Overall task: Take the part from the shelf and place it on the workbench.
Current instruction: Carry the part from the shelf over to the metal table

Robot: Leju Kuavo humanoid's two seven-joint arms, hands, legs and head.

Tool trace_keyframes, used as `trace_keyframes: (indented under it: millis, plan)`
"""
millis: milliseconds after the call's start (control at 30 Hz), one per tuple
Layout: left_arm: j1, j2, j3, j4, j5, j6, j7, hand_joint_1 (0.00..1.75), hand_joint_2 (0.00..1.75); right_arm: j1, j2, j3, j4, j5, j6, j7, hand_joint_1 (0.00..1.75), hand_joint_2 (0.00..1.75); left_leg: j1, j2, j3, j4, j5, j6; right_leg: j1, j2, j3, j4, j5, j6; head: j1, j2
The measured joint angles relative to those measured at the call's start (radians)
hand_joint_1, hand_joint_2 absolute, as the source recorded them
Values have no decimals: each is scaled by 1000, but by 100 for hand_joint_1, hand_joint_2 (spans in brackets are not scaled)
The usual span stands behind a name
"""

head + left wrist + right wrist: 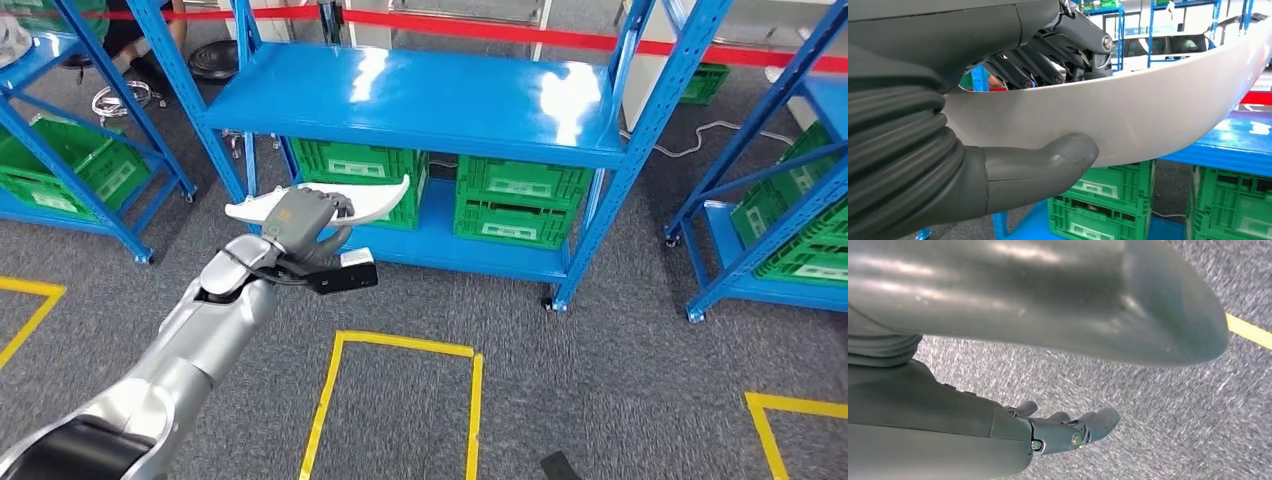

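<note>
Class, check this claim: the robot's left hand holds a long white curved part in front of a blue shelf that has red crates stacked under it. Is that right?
Not quite. The crates under the blue shelf are green, not red, as the head view shows. The rest stands: the left hand holds the long white curved part in front of that shelf.

Glossy blue metal shelf (420, 100); smooth, matt white part (1148, 115); green ribbed plastic crates (520, 200); rough grey carpet floor (620, 380).
</note>
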Motion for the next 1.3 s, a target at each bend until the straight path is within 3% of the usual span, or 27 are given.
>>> trace_keyframes:
  millis: [100,133,267,500,567,667,700,733,767,800,867,900,933,1000,1067,1100,1133,1200,1233,1267,1300]
  plan:
    - [-1,-1,0,2,26,-15,-28,171,175,1,0,-1,0,-7,9,13,0,0,-2,0,-9,-5,10,12,0,1,-1,-9,-9,-8,-2,0]
    - [-2,-1,0,4,35,-26,-38,171,175,1,0,-1,0,-9,11,17,0,0,-3,0,-13,-3,14,17,-1,2,-2,-12,2,-5,-2,0]
    - [-3,-1,0,12,53,-57,-65,171,175,0,0,-4,0,-11,12,28,0,0,-8,-1,-30,7,24,27,-5,2,-10,-22,43,19,-2,0]
    - [-5,0,0,20,57,-62,-69,171,175,0,0,-9,0,-12,12,30,0,0,-10,-2,-46,14,37,44,-11,1,-19,-28,59,41,-2,0]
    - [-8,0,0,20,59,-62,-73,171,175,0,-1,-10,0,-13,12,30,0,0,-5,-5,-47,7,48,52,-12,1,-32,4,26,45,-1,0]
    - [-8,0,0,20,61,-61,-80,171,175,1,-1,-11,0,-15,11,33,0,0,-4,-16,-60,7,61,55,-11,2,-102,196,-95,45,0,0]
    - [-6,0,0,20,61,-60,-81,171,175,1,-1,-11,0,-14,10,33,0,0,-4,-21,-67,9,63,54,-10,2,-122,257,-122,44,0,0]
    - [-2,0,0,20,61,-58,-81,171,175,1,-1,-11,0,-14,10,33,0,0,-5,-28,-72,11,66,52,-10,3,-126,285,-132,42,0,0]
    - [2,0,0,19,62,-57,-81,171,175,1,-1,-11,0,-14,11,33,0,0,-4,-37,-76,13,68,49,-9,5,-108,270,-122,38,0,0]
    - [6,0,0,18,63,-55,-82,171,175,1,-1,-11,0,-14,11,33,0,0,-4,-46,-79,15,69,47,-9,11,-70,215,-99,34,0,0]
    - [10,1,0,13,64,-54,-84,171,175,1,-2,-12,0,-13,10,31,0,0,-3,-65,-86,21,72,38,-10,47,16,73,-65,24,0,0]
    - [11,1,0,11,65,-55,-85,171,175,1,-2,-12,0,-13,10,30,0,0,-3,-73,-91,22,74,33,-9,59,41,28,-58,21,0,0]
    - [12,1,0,9,65,-57,-86,171,175,1,-2,-12,0,-13,10,29,0,0,-1,-81,-95,22,77,26,-7,65,50,10,-60,17,0,0]
    - [15,3,0,7,64,-62,-87,171,175,0,-1,-13,0,-13,10,28,0,0,1,-96,-101,17,84,10,-4,44,51,6,-54,7,0,0]
    - [17,7,0,5,64,-65,-87,171,175,-2,0,-14,0,-12,9,27,0,0,0,-71,-115,39,67,-2,-7,22,52,-2,-48,-8,-3,0]
    - [16,9,0,4,64,-66,-87,171,175,-1,1,-14,0,-12,8,26,0,0,-1,-48,-133,76,42,-7,-10,10,53,-5,-46,-15,-5,0]
    - [17,10,0,3,64,-68,-87,171,175,0,0,-15,0,-11,8,25,0,0,0,-25,-158,133,10,-12,-8,-1,52,-5,-45,-19,-7,0]
    - [21,11,0,2,64,-74,-87,171,175,2,0,-17,0,-11,8,26,0,0,5,-8,-210,257,-44,-20,-7,-26,51,-5,-45,-21,-9,0]
    - [24,11,0,3,64,-76,-87,171,175,3,0,-17,0,-11,8,26,0,0,7,-5,-220,287,-50,-23,-6,-39,50,-5,-44,-21,-9,0]
    - [27,13,0,3,64,-78,-87,171,175,3,0,-17,0,-11,8,26,0,0,9,-2,-210,278,-38,-24,-6,-52,49,-4,-44,-22,-9,0]
    - [28,14,0,2,64,-80,-87,171,175,3,0,-17,0,-11,8,27,0,0,9,6,-179,228,-12,-24,-6,-64,49,-3,-44,-21,-9,0]
